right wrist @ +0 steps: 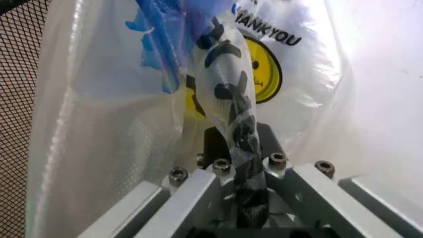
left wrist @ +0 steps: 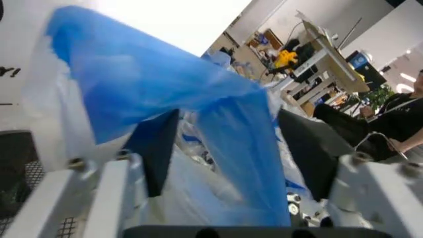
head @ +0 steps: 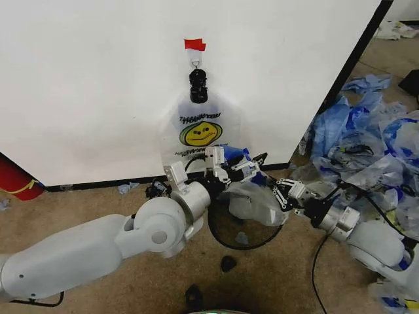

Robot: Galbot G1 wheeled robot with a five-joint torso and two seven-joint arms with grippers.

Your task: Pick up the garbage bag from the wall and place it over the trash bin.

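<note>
Bag (head: pixel 200 127) hangs from the black clip (head: pixel 198 86) on the wall (head: pixel 85 78), another held out over the bin (head: pixel 247 237). Left gripper (head: pixel 237 171) stands spread around a blue handle (left wrist: pixel 165 89); right gripper (head: pixel 280 193) pinches printed film. Opening step, I'd say; next needs spreading over the rim. Thin, translucent, yellow smiley showing.
</note>
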